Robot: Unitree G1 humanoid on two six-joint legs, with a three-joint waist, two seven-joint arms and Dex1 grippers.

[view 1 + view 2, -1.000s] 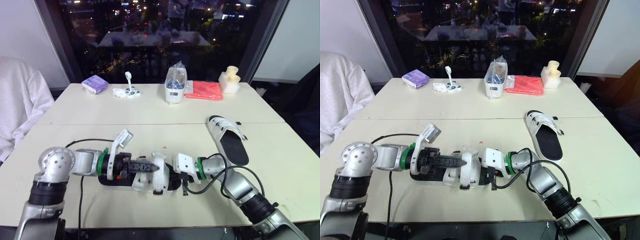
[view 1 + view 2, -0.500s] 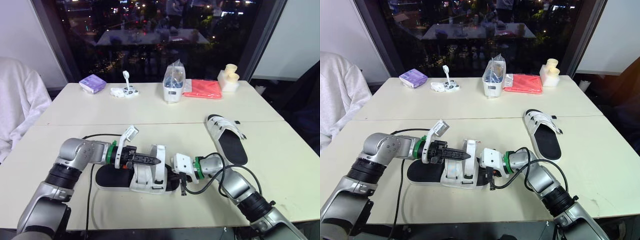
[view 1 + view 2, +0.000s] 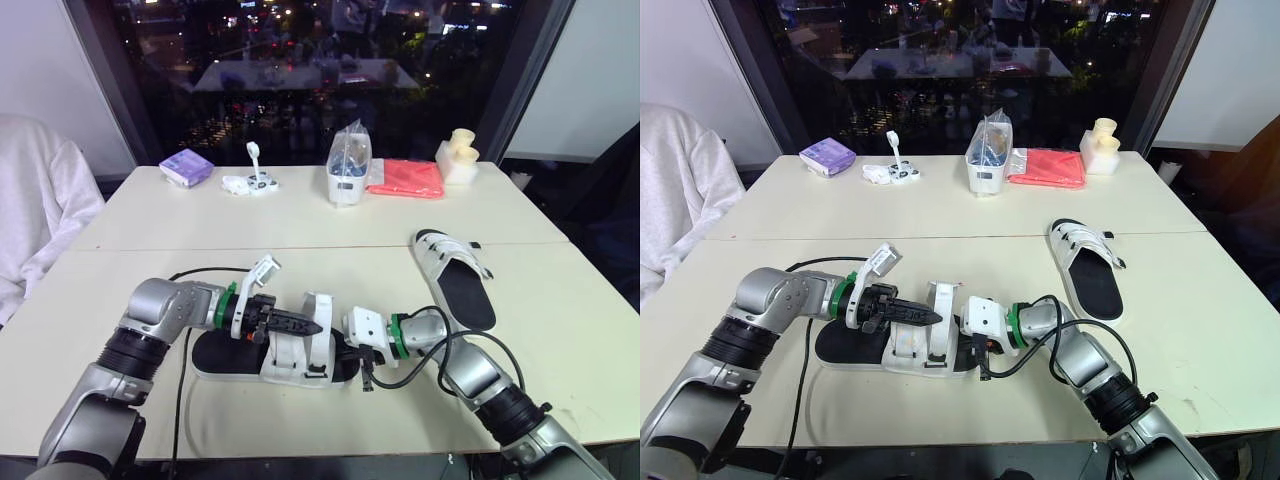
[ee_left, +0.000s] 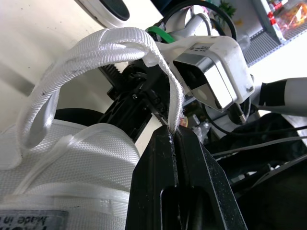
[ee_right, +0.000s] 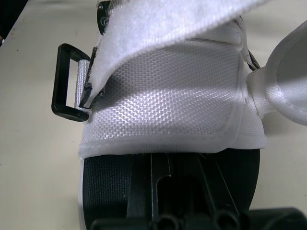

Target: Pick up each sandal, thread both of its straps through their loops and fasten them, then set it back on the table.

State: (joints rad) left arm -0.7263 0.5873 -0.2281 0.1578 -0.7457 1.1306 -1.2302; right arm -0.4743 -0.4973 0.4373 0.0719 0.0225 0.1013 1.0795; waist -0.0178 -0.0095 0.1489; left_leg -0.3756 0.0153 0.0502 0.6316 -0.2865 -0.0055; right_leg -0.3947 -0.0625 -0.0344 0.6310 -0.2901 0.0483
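Held the white woven strap (image 4: 115, 40) squeezed tight between the closed fingers of the left gripper (image 4: 173, 132). Raised it in a loop over the white sandal with the black sole (image 3: 285, 352), flat on the cream table (image 3: 300, 220) between both arms. Set the right gripper (image 3: 345, 352) at the sandal's end, closed. Saw a second white sandal (image 3: 455, 275) well apart, on the right.

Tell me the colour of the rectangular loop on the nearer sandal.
Black; the loop shows best in the right wrist view.

Bright, even light on the table (image 3: 300, 240); dark window (image 3: 300, 60) shows reflected glare.
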